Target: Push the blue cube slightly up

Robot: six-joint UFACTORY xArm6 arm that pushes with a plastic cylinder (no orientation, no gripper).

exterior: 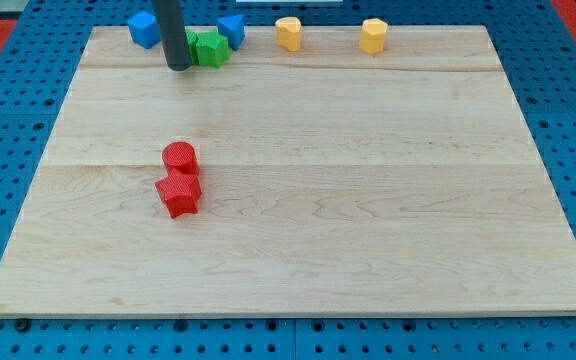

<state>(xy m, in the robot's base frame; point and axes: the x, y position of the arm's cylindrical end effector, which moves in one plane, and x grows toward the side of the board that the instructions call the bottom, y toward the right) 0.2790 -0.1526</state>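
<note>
The blue cube (143, 29) sits at the board's top edge, at the view's upper left. My tip (178, 66) stands just right of and below it, a small gap apart. The rod hides part of a green block (209, 47) that sits right beside it on the view's right. Another blue block (232, 28), shape unclear, is just right of the green one.
Two yellow blocks (288, 33) (373, 35) stand along the top edge to the right. A red cylinder (180, 156) and a red star-shaped block (179, 194) touch each other at the board's (368, 220) left middle. A blue pegboard surrounds the board.
</note>
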